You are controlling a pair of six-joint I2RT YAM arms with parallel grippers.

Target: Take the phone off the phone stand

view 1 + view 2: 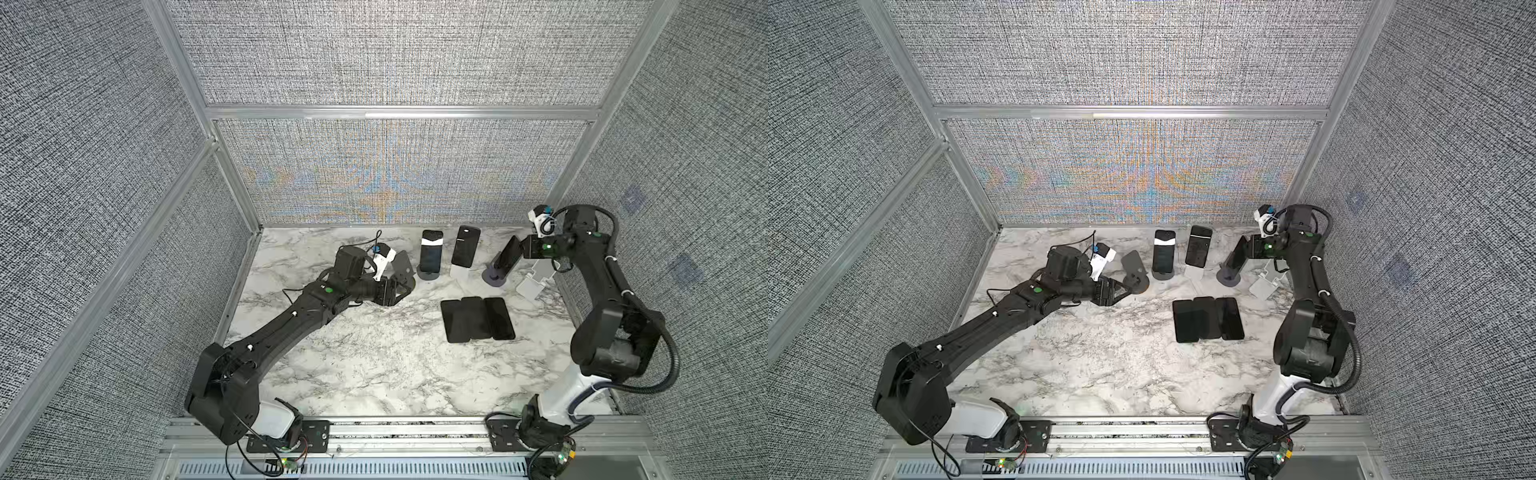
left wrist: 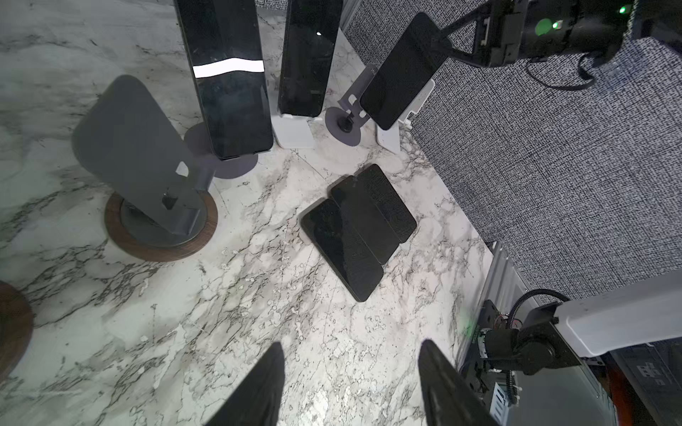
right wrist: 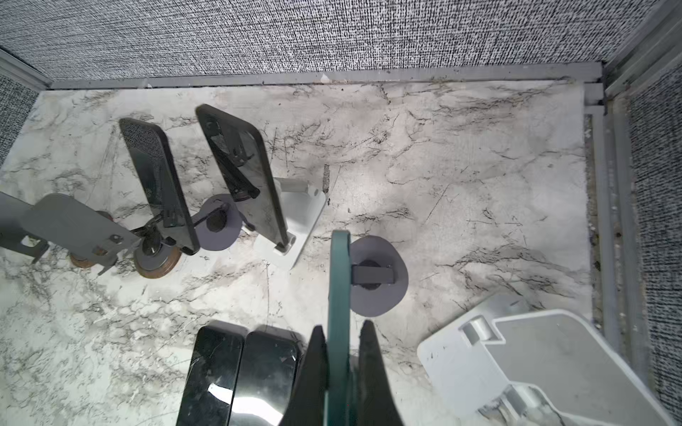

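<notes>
My right gripper [image 3: 342,326] is pinched on the upper end of the phone [image 3: 338,265], one finger on each face. The phone is tilted, close against the grey phone stand [image 3: 383,295]; can't tell whether it rests on the stand or is clear of it. In both top views the pair is right of centre, near the back wall. My left gripper [image 2: 350,345] is spread with nothing between the fingers, over the marble table [image 1: 374,365], mid-frame in both top views, just beside an empty wood-based stand [image 2: 158,236]. Two upright phones [image 1: 431,249] are on stands at centre back. Three flat phones [image 1: 478,318] lie overlapping in front of them. An empty white stand [image 1: 534,284] is near the right wall.
</notes>
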